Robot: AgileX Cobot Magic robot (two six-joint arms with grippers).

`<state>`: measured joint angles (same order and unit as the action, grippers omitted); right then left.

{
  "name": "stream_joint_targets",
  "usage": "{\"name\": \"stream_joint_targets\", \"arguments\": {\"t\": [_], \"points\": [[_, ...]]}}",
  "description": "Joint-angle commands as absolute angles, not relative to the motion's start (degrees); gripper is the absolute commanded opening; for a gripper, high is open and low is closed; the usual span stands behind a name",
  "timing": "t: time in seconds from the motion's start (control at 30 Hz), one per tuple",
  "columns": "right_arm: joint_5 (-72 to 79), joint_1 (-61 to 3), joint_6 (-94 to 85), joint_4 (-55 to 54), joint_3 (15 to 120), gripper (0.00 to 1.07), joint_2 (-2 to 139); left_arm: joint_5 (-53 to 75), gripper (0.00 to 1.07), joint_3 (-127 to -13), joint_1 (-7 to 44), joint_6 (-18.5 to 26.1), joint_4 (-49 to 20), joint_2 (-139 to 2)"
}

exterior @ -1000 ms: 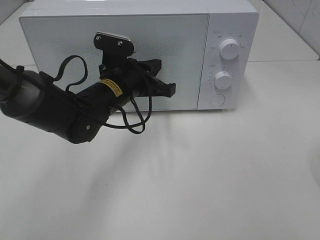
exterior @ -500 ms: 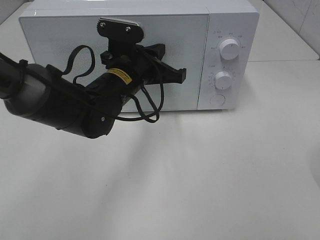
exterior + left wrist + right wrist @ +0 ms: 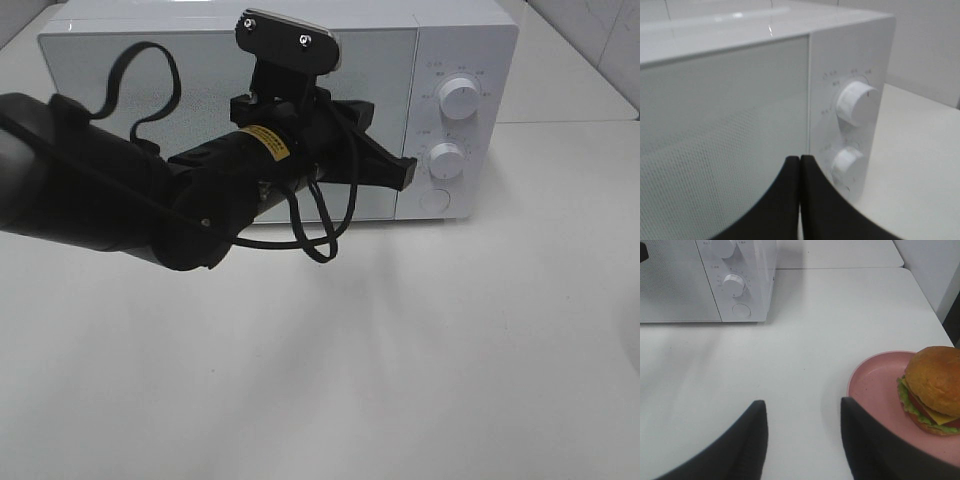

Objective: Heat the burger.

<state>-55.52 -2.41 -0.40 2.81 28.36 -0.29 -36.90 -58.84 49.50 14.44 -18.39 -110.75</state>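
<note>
The burger, with a tan domed bun and green, red and yellow filling, sits on a pink plate and shows only in the right wrist view. My right gripper hovers open over bare table beside the plate, holding nothing. The white microwave stands at the back with its door closed. My left gripper is shut and empty in front of the door's right edge, just left of the lower knob. In the left wrist view the shut fingers point at the seam between the door and the control panel.
The panel carries an upper knob and a round button below the lower knob. The left arm and its looping cable span the front of the microwave. White tabletop stretches in front.
The left arm has swept rightward and slightly up across the microwave door, bringing its shut gripper from mid-door to the door's right edge by the knobs.
</note>
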Motion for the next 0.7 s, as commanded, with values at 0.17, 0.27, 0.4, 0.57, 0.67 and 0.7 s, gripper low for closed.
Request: {"name": "stream_joint_targets", "arguments": {"t": [0.17, 0.27, 0.4, 0.57, 0.67, 0.7], "points": [[-55.12, -2.29, -0.97, 2.41, 28.42, 0.49, -1.72, -12.03, 0.06, -57.47, 50.08, 13.92, -18.96, -102.1], [-55.12, -2.29, -0.97, 2.41, 28.42, 0.49, -1.72, -2.46, 0.19, -57.47, 50.08, 13.81, -19.14, -98.26], [-55.12, -2.29, -0.97, 2.41, 28.42, 0.49, -1.72, 9.22, 0.55, -57.47, 50.08, 12.72, -19.42, -92.99], [-55.12, -2.29, -0.97, 2.41, 28.42, 0.49, -1.72, 25.95, 1.02, -57.52, 50.02, 10.14, -19.42, -87.49], [-55.12, -2.29, -0.97, 2.41, 28.42, 0.49, -1.72, 31.0, 1.02, -57.52, 50.02, 7.16, -19.19, -84.91], [-55.12, -2.29, -0.97, 2.41, 28.42, 0.49, -1.72, 31.0, 1.02, -57.52, 50.02, 7.16, -19.19, -84.91]]}}
